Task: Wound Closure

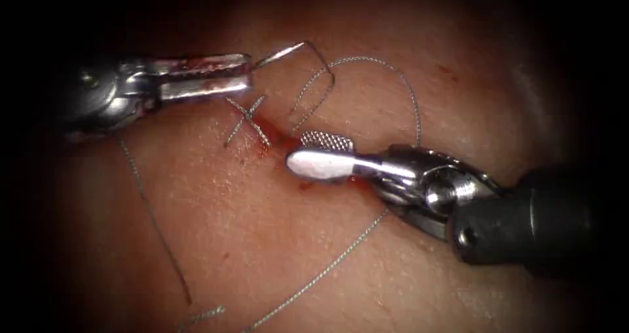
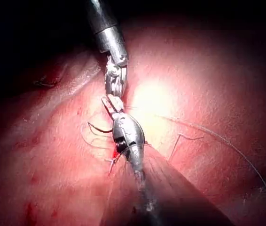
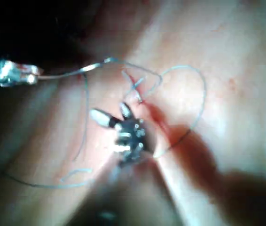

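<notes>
- The needle [image 1: 298,51] is clenched near its tip by the left tool [image 1: 249,71], above the tissue [image 1: 262,228].
- The right tool [image 1: 314,153] is held released, nothing grasped, over the cut [image 1: 278,138]; thread [image 1: 393,74] is looped beside it.

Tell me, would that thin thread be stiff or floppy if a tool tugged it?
Probably floppy: the thread lies in loose loops over the tissue. Likely light too, trailing freely near the right tool, whose jaws stand open.
</notes>
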You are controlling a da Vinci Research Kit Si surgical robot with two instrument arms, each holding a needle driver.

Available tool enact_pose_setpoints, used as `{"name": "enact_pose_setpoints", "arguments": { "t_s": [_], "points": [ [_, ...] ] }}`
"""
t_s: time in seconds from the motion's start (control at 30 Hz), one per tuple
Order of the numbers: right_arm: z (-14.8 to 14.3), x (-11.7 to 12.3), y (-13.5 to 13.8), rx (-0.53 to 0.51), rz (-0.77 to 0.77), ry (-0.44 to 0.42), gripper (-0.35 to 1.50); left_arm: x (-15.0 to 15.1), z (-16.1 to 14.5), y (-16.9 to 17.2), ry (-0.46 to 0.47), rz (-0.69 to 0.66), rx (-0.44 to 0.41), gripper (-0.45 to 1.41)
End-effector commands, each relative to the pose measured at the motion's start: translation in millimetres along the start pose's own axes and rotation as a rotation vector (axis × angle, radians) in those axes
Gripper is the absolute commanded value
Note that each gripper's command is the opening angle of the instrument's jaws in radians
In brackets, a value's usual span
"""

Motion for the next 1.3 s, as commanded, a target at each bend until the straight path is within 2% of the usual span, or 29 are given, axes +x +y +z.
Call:
{"name": "enact_pose_setpoints", "arguments": {
  "t_s": [0.03,0.23,0.37,0.53,0.63,0.8,1.07,1.1,1.17,1.2,1.23,1.3],
  "points": [
    [0.7,-1.0,0.3,-0.001,0.014,0.007,0.89,-1.0,0.4,0.6,0.008,0.003,-0.003,-0.45],
    [1.2,-1.6,0.5,0.032,0.08,0.04,0.86,-3.2,0.0,2.3,0.055,0.041,-0.002,-0.45],
    [2.1,-1.8,0.5,0.028,0.11,0.065,0.86,-3.3,0.0,2.6,0.072,0.067,0.006,-0.45],
    [3.5,-1.9,1.2,-0.007,0.119,0.15,0.88,-3.2,0.0,3.0,0.087,0.073,0.005,-0.45],
    [3.9,-1.5,1.3,0.012,0.152,0.2,0.88,-3.3,0.0,3.2,0.087,0.087,0.005,-0.45],
    [4.1,-0.9,1.3,0.026,0.162,0.236,0.86,-3.5,0.0,3.4,0.088,0.09,0.003,-0.45],
    [6.3,-1.7,1.4,0.049,0.202,0.232,0.76,-3.5,0.1,3.4,0.089,0.09,0.003,-0.45],
    [6.4,-1.8,1.4,0.049,0.202,0.233,0.73,-3.5,0.2,3.4,0.09,0.09,0.0,-0.45],
    [6.5,-1.9,1.3,0.053,0.202,0.232,0.31,-3.5,0.2,3.4,0.091,0.09,0.0,-0.45],
    [6.4,-1.9,1.3,0.06,0.201,0.228,0.02,-3.5,0.2,3.5,0.091,0.09,0.0,-0.45],
    [6.3,-1.9,1.3,0.068,0.2,0.222,-0.35,-3.5,0.2,3.5,0.091,0.09,0.0,-0.45],
    [5.6,-1.6,1.4,0.078,0.158,0.208,-0.35,-3.5,0.2,3.5,0.091,0.09,0.0,-0.45]
  ]
}}
